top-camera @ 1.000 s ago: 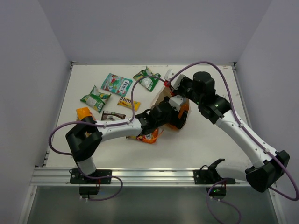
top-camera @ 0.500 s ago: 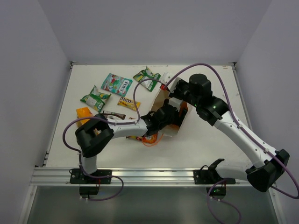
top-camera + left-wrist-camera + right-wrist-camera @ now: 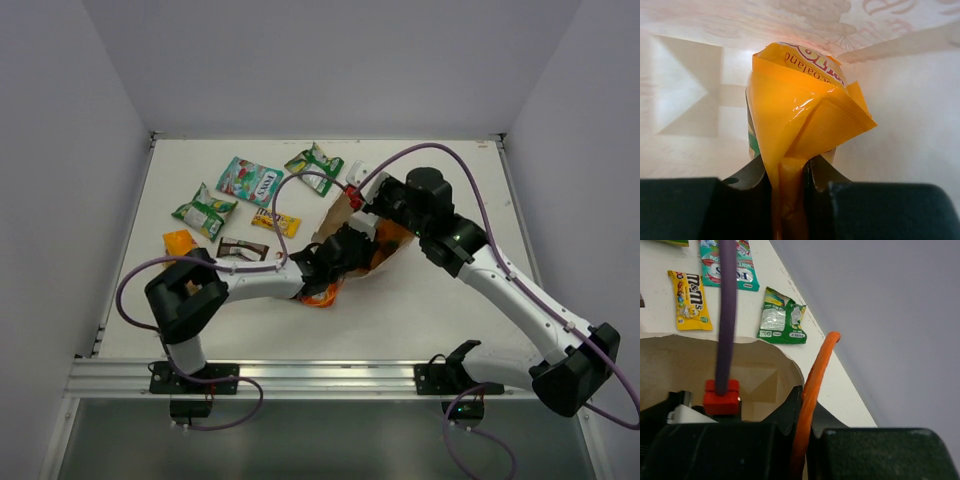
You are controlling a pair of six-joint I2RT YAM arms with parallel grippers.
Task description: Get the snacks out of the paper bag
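The paper bag (image 3: 336,214) lies tipped at the table's middle, its mouth towards the left arm. My left gripper (image 3: 788,167) is inside it, against the pale bag wall (image 3: 685,100), and is shut on the crimped end of an orange snack bag (image 3: 805,110). My right gripper (image 3: 807,405) is shut on the bag's orange string handle (image 3: 815,375) at the rim (image 3: 767,347) and holds it up. From above, the left gripper (image 3: 352,250) is hidden in the bag's mouth and the right gripper (image 3: 376,205) is at its top edge.
Snacks lie on the table to the left: teal pouch (image 3: 249,181), two green-white pouches (image 3: 313,166) (image 3: 204,212), yellow bar (image 3: 275,221), dark brown bar (image 3: 243,248), orange bag (image 3: 180,243). An orange-yellow pouch (image 3: 322,293) lies under the left forearm. A purple cable (image 3: 726,315) hangs over the bag's mouth.
My left gripper has closed on the orange snack bag inside the paper bag. The right gripper has shifted slightly left with the handle, and the bag has tipped further over.
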